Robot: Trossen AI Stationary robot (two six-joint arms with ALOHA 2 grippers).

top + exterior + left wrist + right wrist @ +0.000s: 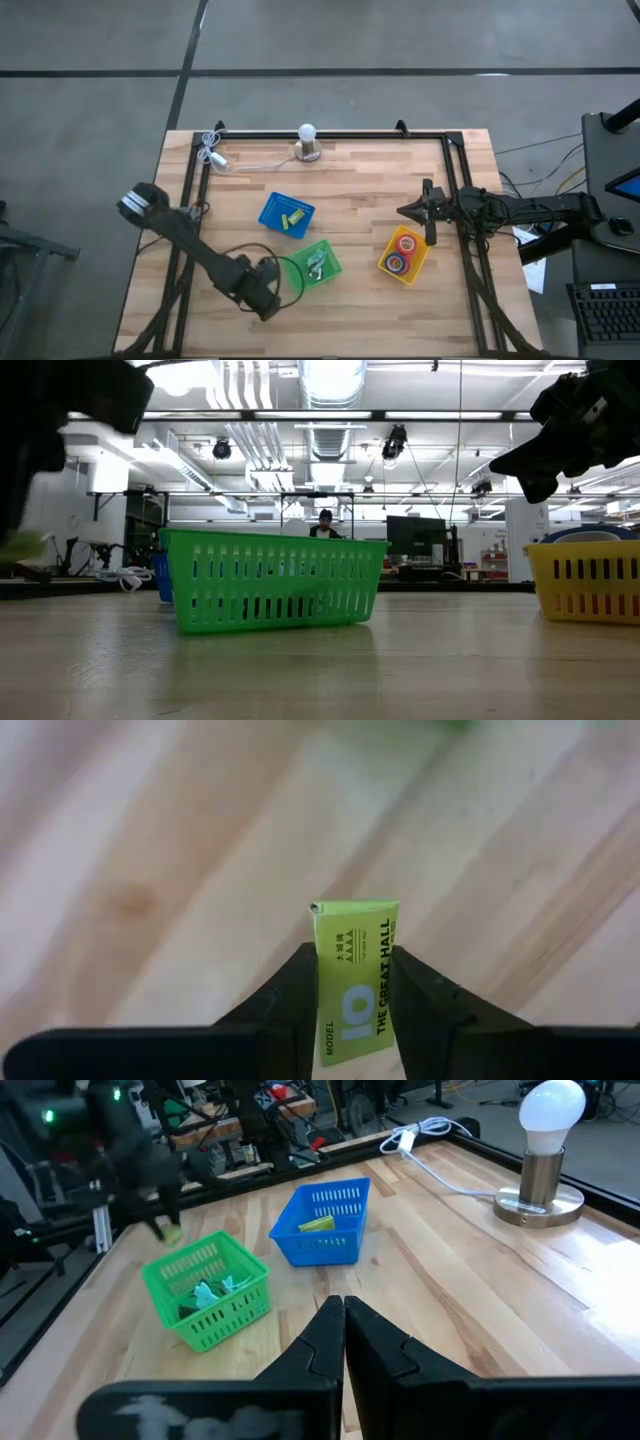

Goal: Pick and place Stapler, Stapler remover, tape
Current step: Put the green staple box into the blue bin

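On the pale wooden counter [350,190] stand three slotted plastic bins, sorted by item: the blue bin [287,215] holds two small yellow-green boxes, the green bin [316,264] pale stapler removers, the yellow bin [404,254] red and blue tape rolls [402,252]. The left gripper [262,296], beside the green bin, has its jaws clamped on a small lime-green box of staples [355,985], apparently bound for the blue bin; only the left wrist view shows it. The right gripper [343,1325] waits above the yellow bin, jaws together, as the high view and its wrist view confirm.
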